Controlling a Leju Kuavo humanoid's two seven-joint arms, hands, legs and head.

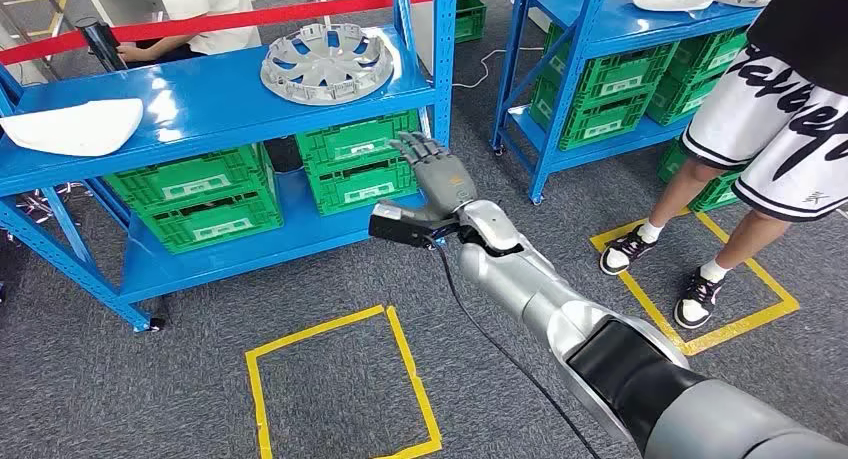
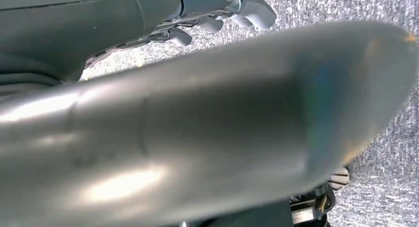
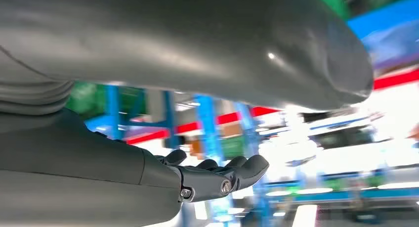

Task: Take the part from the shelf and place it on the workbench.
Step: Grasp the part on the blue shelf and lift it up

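A silver wheel cover (image 1: pixel 325 61) lies flat on the top board of the blue shelf (image 1: pixel 200 109), towards its right end. A white curved part (image 1: pixel 75 126) rests at the left end of the same board. My right hand (image 1: pixel 435 174) is raised in front of the shelf's right post, below and to the right of the wheel cover and apart from it. Its fingers (image 3: pixel 217 175) are stretched out and hold nothing. My left hand (image 2: pixel 232 9) hangs over the grey carpet with its fingers loose and nothing in them.
Green crates (image 1: pixel 200 194) fill the shelf's lower level. A second blue shelf (image 1: pixel 600 69) with more crates stands to the right. A person (image 1: pixel 770 129) stands in a yellow-taped square there. Another taped square (image 1: pixel 340 389) marks the floor before me. Red barrier tape (image 1: pixel 200 24) runs behind.
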